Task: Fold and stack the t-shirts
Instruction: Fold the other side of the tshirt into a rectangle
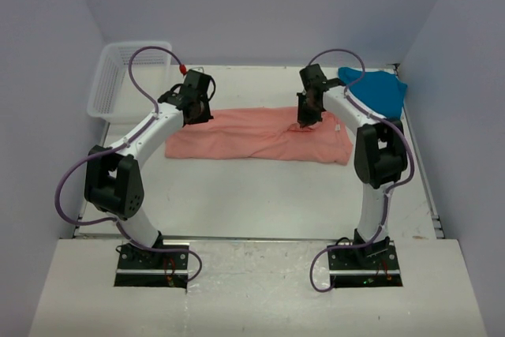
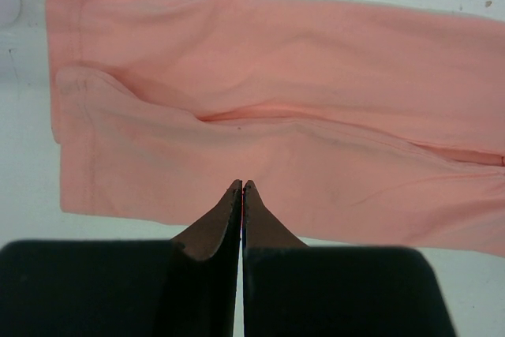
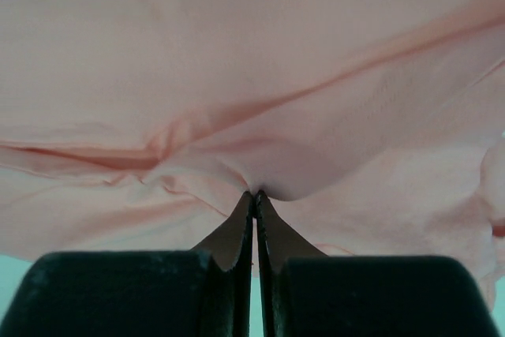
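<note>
where the salmon-pink t-shirt [image 1: 260, 136] is laid as a long strip across the worktop [image 1: 260, 195], a pucker right of its middle is pinched by the right tool [image 3: 255, 197]. the left tool [image 2: 241, 189] is held closed and empty over its left part. the teal t-shirt [image 1: 383, 88] is folded flat far right.

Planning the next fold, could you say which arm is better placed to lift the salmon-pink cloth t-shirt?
Likely right: the right gripper pinches the salmon-pink cloth t-shirt; the left gripper is shut, empty.
</note>
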Controlling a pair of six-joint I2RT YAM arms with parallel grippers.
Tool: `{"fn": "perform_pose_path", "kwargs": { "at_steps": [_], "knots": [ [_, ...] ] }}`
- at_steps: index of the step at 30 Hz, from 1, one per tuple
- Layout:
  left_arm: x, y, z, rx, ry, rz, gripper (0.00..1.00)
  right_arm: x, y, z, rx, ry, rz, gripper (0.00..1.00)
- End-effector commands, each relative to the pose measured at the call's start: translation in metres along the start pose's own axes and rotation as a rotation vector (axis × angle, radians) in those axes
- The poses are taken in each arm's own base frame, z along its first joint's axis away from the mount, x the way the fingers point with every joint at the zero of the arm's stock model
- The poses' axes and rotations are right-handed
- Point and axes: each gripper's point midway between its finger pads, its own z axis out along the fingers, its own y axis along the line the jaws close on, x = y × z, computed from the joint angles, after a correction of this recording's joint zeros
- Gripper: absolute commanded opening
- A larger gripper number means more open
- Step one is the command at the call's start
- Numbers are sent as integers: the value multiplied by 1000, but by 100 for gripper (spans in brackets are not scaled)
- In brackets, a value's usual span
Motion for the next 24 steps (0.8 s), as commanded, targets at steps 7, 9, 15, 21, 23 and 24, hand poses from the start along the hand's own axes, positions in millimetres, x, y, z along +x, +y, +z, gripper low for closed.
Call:
{"fn": "perform_pose_path", "kwargs": {
  "at_steps": [7,9,15,21,23,24],
  "knots": [
    [-1,-7,-3,47,-13,13,0,-130,58,4,-147,-191,-135,39],
    [2,-9,-3,60,-2,16,0,-128,52,21,-103,-163,-129,49],
    [11,5,-5,1,-10,6,0,-111,31,-27,-93,-296,-101,87],
    [16,19,-2,-68,-28,-20,0,-46,11,-33,-28,-203,-72,73],
    [19,20,3,-82,-19,-20,0,-28,9,-38,0,-217,-102,51],
    [20,20,4,-82,-13,-24,0,-23,8,-40,10,-213,-104,29]
  ]
}}
